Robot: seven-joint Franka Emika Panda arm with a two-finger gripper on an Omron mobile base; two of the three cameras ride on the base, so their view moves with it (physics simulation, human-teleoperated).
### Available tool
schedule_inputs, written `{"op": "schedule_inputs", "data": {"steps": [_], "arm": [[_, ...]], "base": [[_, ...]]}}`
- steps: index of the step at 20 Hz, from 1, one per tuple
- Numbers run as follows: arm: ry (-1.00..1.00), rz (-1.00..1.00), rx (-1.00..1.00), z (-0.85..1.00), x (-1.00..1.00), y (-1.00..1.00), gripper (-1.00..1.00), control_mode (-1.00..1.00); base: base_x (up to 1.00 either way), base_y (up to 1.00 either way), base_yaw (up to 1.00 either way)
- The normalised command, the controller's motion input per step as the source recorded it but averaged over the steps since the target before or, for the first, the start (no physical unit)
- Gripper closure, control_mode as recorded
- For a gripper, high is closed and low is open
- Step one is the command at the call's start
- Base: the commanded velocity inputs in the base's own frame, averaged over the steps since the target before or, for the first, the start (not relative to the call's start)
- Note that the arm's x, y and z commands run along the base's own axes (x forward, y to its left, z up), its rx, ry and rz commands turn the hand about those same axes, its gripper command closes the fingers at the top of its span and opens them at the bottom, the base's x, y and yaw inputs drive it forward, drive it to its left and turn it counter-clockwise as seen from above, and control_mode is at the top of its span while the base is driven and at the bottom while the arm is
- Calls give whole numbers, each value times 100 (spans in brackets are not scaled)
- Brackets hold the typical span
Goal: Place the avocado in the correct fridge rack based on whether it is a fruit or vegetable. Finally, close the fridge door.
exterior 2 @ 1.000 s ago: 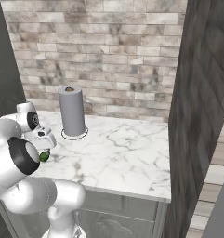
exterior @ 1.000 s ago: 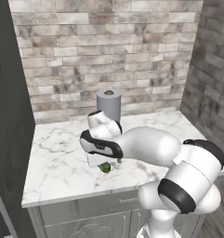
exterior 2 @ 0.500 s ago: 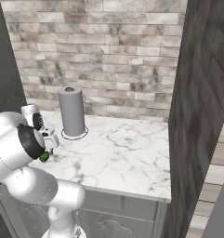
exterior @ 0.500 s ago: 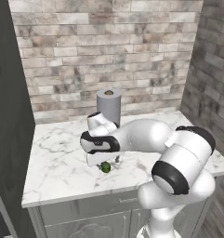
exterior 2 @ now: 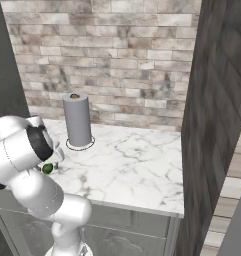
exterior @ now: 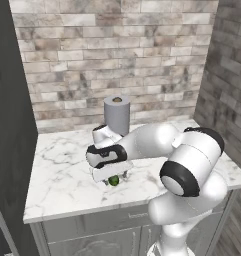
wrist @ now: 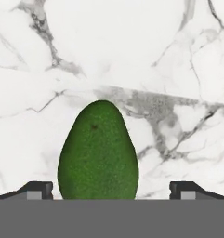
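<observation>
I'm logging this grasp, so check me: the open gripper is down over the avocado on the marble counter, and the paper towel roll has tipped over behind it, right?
Not quite. The paper towel roll stands upright, as the left base view shows. The rest holds: the open gripper is down over the avocado on the marble counter.

I am working in a rendered kitchen. A white marble counter (exterior: 62,170) with grey veins sits on pale grey cabinet fronts (exterior: 87,232) just below it. Behind the counter rises a brick wall (exterior: 112,55) of mixed grey and beige stones. A grey paper-towel roll (exterior: 116,115) stands upright near the counter's back edge, and a tall dark panel (exterior 2: 217,115) borders the counter at its right end.
</observation>
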Motion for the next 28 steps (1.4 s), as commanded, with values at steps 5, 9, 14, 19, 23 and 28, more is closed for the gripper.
{"op": "schedule_inputs", "data": {"steps": [5, 9, 14, 19, 23, 28], "arm": [[-2, 0, 0, -19, 0, 0, -100, -100], [-4, 0, 0, -24, -3, -1, 100, -100], [-10, 0, 5, -12, -5, -13, 100, -100], [-36, 0, 11, 56, -61, -54, 100, -100], [-30, -2, 15, 100, -95, -94, 100, -100], [-20, -3, 15, 99, -82, -87, 100, -100]], "base": [[0, 0, 0], [0, 0, 0], [0, 0, 0], [0, 0, 0], [0, 0, 0], [0, 0, 0]]}}
